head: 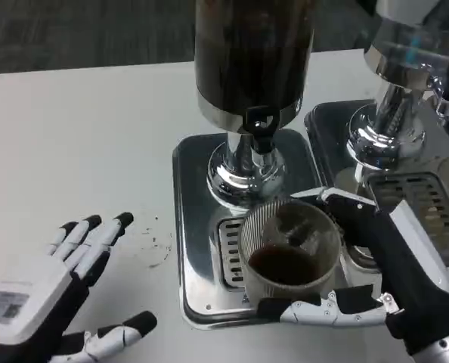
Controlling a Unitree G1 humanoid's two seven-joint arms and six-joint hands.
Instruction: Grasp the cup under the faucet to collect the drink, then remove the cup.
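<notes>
A clear plastic cup with dark drink in its bottom is held above the drip grille of the dispenser's steel base, just below the black faucet. My right hand wraps the cup from the right, one finger behind it and the thumb across its front. The dark drink tank rises above on a chrome stem. Down at the lower left my left hand is held just above the table with fingers spread, holding nothing.
A second dispenser with its own steel base and grille stands at the right, close behind my right hand. A few dark specks mark the white table left of the base.
</notes>
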